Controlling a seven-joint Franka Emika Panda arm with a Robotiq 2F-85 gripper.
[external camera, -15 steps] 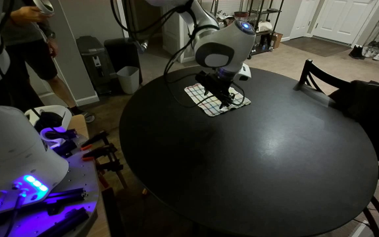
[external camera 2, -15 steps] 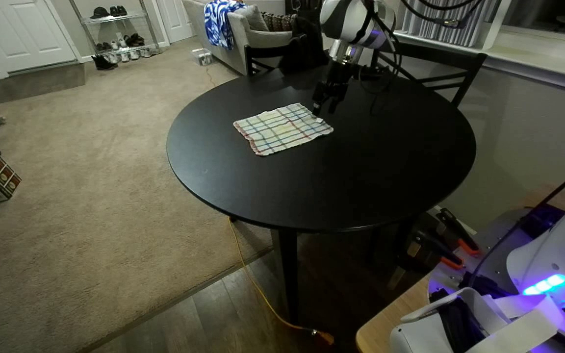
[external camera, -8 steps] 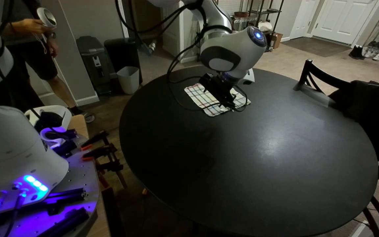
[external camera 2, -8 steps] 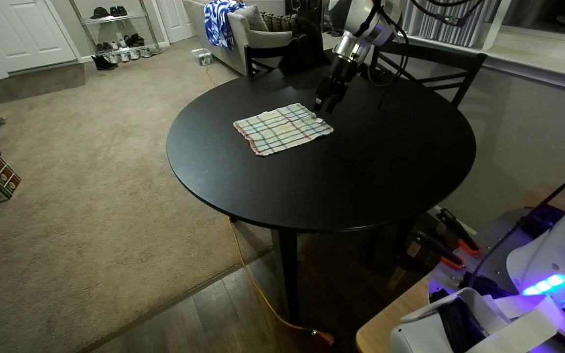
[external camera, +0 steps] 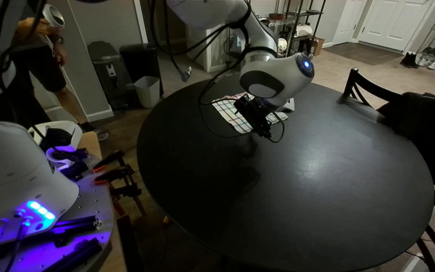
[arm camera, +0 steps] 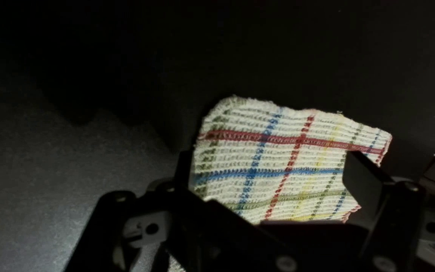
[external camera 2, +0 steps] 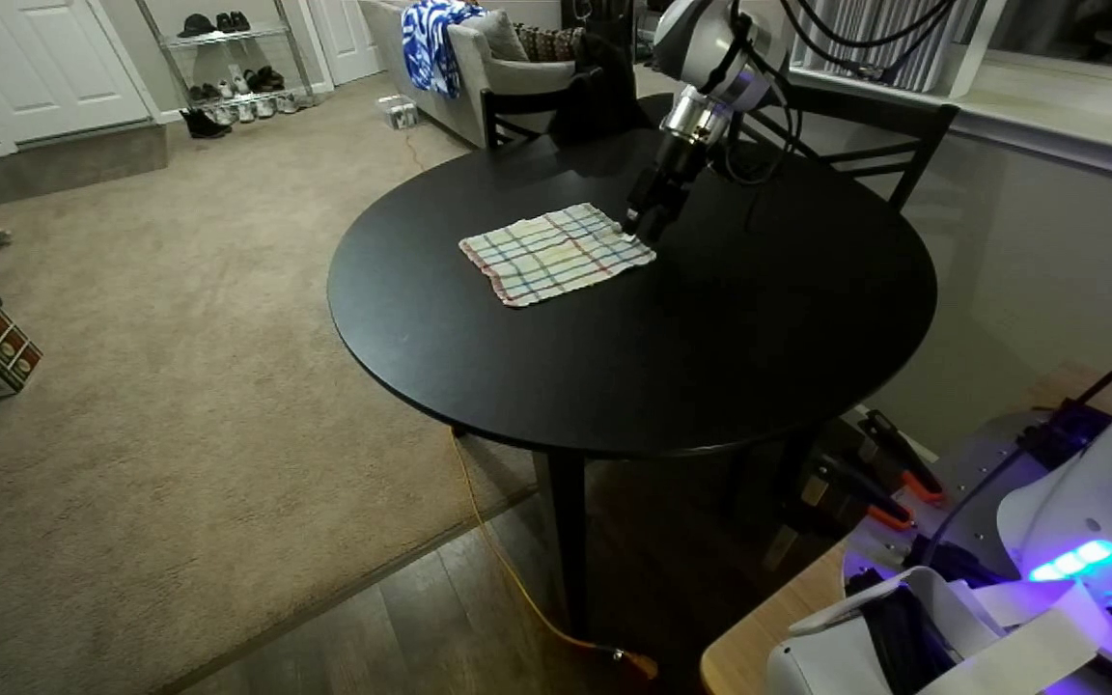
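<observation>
- Hanging low over the round black table (external camera 2: 566, 376), the gripper (arm camera: 272, 168) is slanting downward, and the pale arm (external camera: 289, 75) is bending down to it from above.
- Its fingers (arm camera: 364, 181) are standing wide apart, a gap showing between them in the wrist view.
- Below the gripper, the checked cloth (external camera 2: 551, 259) is lying spread on the table; in the wrist view it is showing through the gap, one finger bordering it and the opposite one overlapping it.
- Round the gripper, the table surface is spreading out on all sides, its edge curving well apart from the fingers in both exterior views.
- Past that edge, a dark chair (external camera 2: 865, 108) is standing behind the gripper in an exterior view, and the robot base (external camera: 17, 162) is sitting well apart from it.
- In an exterior view the gripper is covering part of the cloth, and its black fingers are blending into the table; whether they are touching the cloth, I cannot tell.
- Beyond the fingers, deep shadow is blurring the table in the wrist view.
- Well apart from the gripper, a person (external camera: 43, 73) is standing, head cut off by the frame.
</observation>
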